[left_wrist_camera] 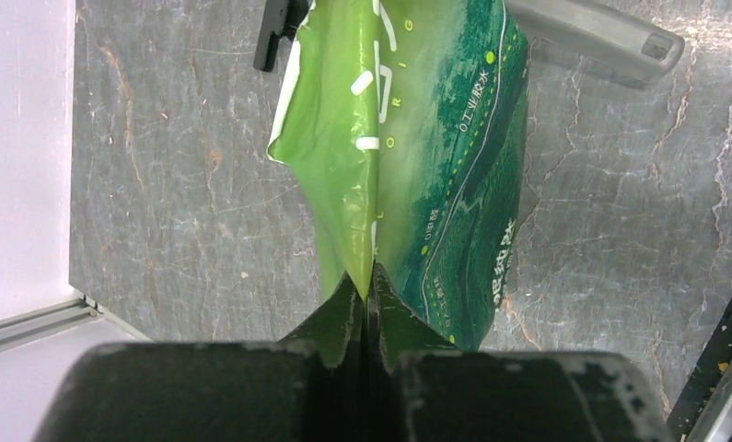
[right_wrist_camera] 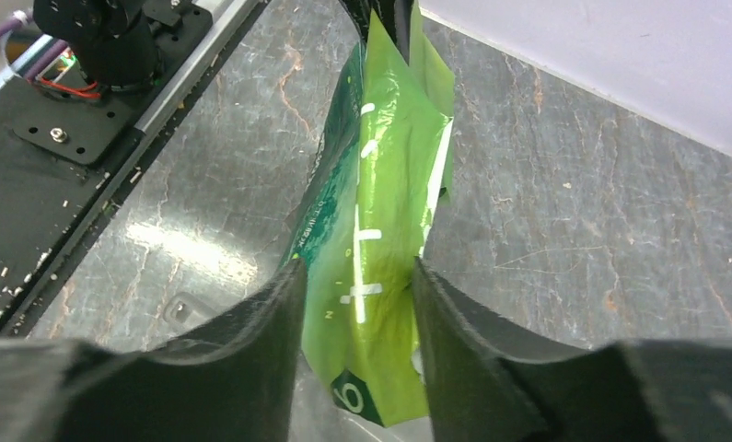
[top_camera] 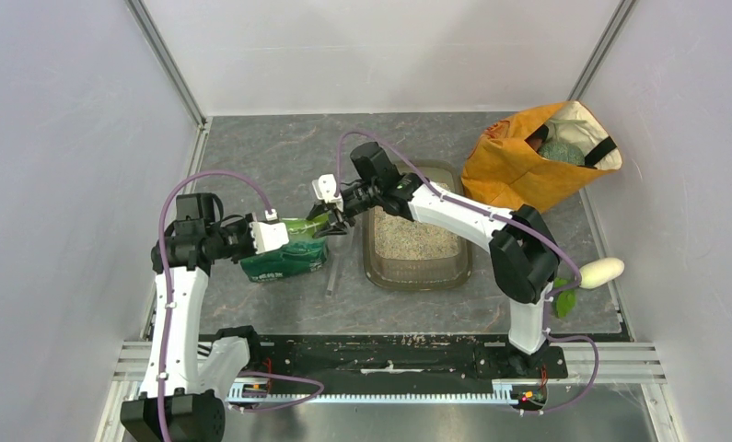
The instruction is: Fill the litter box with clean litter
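**A:** Where is the shallow dark grey-brown plastic litter box (top_camera: 418, 282)?

**B:** At the centre of the top view, on the grey marbled tabletop (top_camera: 279, 157). It sits open side up, with its long axis running up and down the frame. Pale beige clean litter (top_camera: 412, 238) lies inside it.

**A:** Any writing?

**B:** The glossy green printed pouch (left_wrist_camera: 417, 166), just left of the box, shows white letters that look like "ORIG". The smaller characters are too fine to read. It stretches left to right between the arms.

**A:** And the fingers?

**B:** The fingers of the left gripper (left_wrist_camera: 366, 285) are pressed together, pinching the pouch's folded edge. Those of the right gripper (right_wrist_camera: 357, 276) are spread partway, one on each side of the pouch's pale end.
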`<state>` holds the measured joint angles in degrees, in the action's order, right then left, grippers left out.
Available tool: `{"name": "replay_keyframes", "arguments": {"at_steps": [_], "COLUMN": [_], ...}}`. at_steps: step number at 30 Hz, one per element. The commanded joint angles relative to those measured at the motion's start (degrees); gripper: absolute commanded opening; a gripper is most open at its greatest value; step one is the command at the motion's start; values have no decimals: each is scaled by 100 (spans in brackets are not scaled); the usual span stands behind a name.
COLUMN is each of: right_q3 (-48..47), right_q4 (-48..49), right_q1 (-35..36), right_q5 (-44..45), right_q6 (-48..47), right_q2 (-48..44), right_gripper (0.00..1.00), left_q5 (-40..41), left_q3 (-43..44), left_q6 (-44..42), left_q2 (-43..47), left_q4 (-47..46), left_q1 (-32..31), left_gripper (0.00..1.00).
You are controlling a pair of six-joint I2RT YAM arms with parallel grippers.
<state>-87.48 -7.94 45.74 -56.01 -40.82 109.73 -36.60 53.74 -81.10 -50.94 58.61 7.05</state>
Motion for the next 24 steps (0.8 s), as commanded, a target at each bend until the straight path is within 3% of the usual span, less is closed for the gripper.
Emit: {"name": "replay_keyframes", "arguments": {"at_steps": [1,4,7,10,14,17,19,20,22,23,24], "right_q3": [-231,-239,-334,-458,-621,-703,-761,-816,-826,-776,-749], "right_q4": [-466,-553,-561,-525,-507,-551,-597,-752,-1085,-1132,-1205], "right_q1": [5,6,2,11,27,47,67,67,35,-8,-41], "right_q5": [216,363,374,307,168,61,55,81,179,218,230], "right_q6": [-629,-711,-631,-510,-322,-272,-171,-200,-381,-413,-450], "right_q2": [-66,-57,-27,33,133,178,204,227,195,152,137], "right_gripper": [46,29,19,13,7,0,0,6,34,35,22], "left_q5": [-269,-312,-867,-1290,-1263,-1036,-890,-819,-779,-759,-705], "left_q3": [198,318,617,663,562,521,585,661,843,921,987], "left_q6": [-103,240,280,160,202,365,545,580,519,436,337], "left_q2": [106,90,-54,-215,-592,-882,-1043,-1111,-1158,-1152,-1136], "left_q4": [87,79,491,616,332,188,212,302,524,650,735], "left_q1": [25,27,24,4,-90,-169,-164,-147,-20,31,62], "left_gripper": [6,30,48,53,54,49,9,3,2,2,2]}}
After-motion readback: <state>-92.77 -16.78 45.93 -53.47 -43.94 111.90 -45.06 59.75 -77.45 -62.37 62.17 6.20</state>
